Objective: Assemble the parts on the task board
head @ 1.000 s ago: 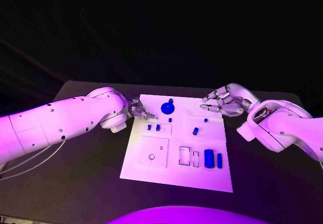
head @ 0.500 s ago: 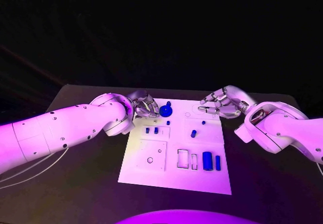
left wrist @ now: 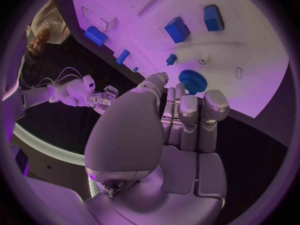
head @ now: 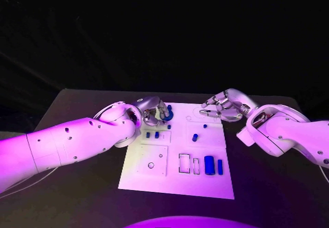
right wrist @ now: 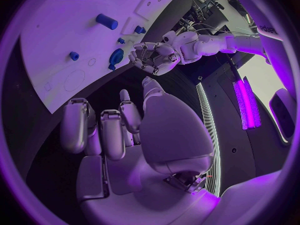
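The task board [head: 154, 171] is lying mid-frame on the table [head: 82, 190], carrying blue parts [head: 209, 165] in its recesses. The left hand [head: 155, 114] is reaching the blue gear [head: 169, 113] at the board's upper edge, fingers apart, gripping nothing. The right hand [head: 220, 107] is hovering at the upper right corner, fingers spread and empty.

Light: a magenta-violet wash lay over every view.
Brightness: the flat white rectangular task board [head: 179, 156] glowed brightest at frame centre; the matte black table [head: 75, 190] and the upper half stayed nearly black.
Glare: a bright violet strip burned at the right wrist view's right edge.
Distortion: both wrist circles bent straight edges, darkening at their rims.
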`<move>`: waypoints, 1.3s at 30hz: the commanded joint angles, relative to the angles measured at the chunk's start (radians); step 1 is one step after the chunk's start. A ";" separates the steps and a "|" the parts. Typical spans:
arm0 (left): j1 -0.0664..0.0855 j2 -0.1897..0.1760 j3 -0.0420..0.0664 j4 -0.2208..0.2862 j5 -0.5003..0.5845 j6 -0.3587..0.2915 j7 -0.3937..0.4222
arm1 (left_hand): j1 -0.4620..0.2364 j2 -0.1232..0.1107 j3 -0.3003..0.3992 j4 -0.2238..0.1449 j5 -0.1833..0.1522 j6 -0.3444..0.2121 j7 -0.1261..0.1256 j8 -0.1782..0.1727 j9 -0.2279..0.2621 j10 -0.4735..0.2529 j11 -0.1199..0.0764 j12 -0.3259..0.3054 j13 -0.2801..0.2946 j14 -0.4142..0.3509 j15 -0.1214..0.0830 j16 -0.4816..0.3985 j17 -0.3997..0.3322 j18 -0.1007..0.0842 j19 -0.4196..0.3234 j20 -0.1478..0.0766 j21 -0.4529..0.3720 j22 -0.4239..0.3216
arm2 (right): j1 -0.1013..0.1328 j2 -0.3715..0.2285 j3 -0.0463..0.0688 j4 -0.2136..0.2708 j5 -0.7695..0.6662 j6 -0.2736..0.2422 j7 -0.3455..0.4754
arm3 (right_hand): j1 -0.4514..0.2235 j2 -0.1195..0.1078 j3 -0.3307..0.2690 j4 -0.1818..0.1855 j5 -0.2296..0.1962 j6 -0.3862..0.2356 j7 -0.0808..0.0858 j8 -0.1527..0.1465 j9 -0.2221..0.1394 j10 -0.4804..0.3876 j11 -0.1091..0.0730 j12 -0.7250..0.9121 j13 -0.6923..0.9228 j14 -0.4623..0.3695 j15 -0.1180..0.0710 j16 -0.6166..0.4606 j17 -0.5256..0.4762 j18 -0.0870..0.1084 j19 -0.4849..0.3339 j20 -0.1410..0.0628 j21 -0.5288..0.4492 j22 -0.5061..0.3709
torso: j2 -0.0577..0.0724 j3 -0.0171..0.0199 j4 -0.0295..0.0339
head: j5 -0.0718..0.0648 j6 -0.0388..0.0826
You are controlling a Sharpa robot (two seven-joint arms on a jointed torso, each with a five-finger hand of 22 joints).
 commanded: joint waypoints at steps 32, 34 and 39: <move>-0.007 0.084 -0.001 -0.062 -0.196 0.174 -0.068 | 0.022 -0.001 0.004 0.019 -0.003 0.049 0.008 -0.037 -0.114 0.035 0.016 -0.085 -0.124 0.010 0.015 0.033 -0.038 0.006 0.036 0.008 0.034 0.041 | -0.001 0.002 0.000 0.004 -0.006 -0.002 0.009 | -0.003 0.001 -0.003 -0.001 0.005 -0.005 0.000 0.007 -0.001 -0.005 0.001 -0.004 -0.002 0.063 -0.006 -0.007 0.083 0.010 -0.005 0.000 -0.004 0.071 | -0.001 0.0011 0.0006 | -0.010 -0.009; -0.007 0.086 -0.001 -0.064 -0.193 0.174 -0.066 | 0.024 0.000 0.006 0.018 -0.003 0.051 0.008 -0.039 -0.119 0.040 0.015 -0.088 -0.129 0.014 0.015 0.041 -0.032 0.004 0.041 0.008 0.039 0.046 | -0.001 0.003 0.000 0.004 -0.006 -0.002 0.009 | -0.003 0.001 -0.003 -0.001 0.005 -0.005 0.000 0.007 -0.001 -0.005 0.001 -0.004 -0.002 0.063 -0.006 -0.007 0.083 0.010 -0.005 0.000 -0.004 0.071 | -0.001 0.0012 0.0003 | -0.009 -0.009; -0.007 0.089 -0.001 -0.065 -0.189 0.173 -0.059 | 0.028 0.000 0.010 0.019 -0.003 0.050 0.010 -0.046 -0.130 0.050 0.014 -0.093 -0.138 0.019 0.014 0.051 -0.029 0.003 0.045 0.007 0.044 0.052 | -0.001 0.004 0.000 0.003 -0.007 0.000 0.008 | -0.003 0.001 -0.003 -0.001 0.005 -0.005 0.000 0.007 -0.001 -0.005 0.001 -0.004 -0.002 0.063 -0.006 -0.007 0.083 0.010 -0.005 0.000 -0.004 0.071 | -0.001 0.0013 0.0014 | -0.010 -0.011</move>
